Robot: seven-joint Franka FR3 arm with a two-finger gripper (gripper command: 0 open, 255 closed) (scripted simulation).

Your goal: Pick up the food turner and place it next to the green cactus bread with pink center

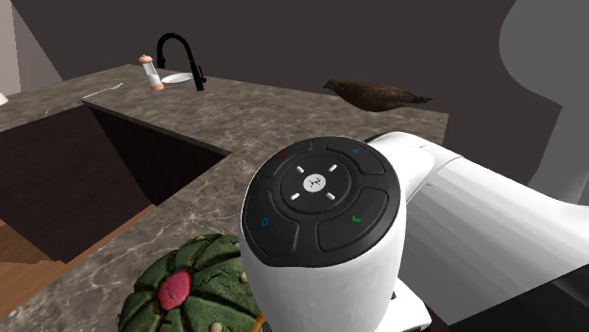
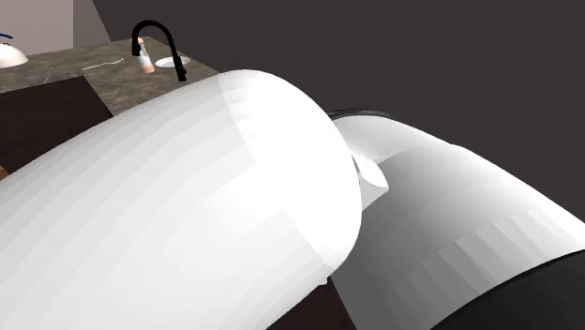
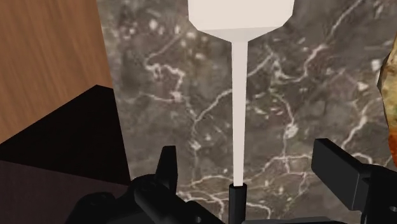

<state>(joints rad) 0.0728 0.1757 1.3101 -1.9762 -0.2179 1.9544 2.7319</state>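
Wrist view, food turner [image 3: 238,95] near counter [image 3: 159,95] edge

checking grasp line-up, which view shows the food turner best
The wrist view: the food turner lies on the marble counter, pale blade far, thin handle running between the fingers of the open gripper. In the shoulder view the arm stands in front of that spot; the second exterior view likewise.
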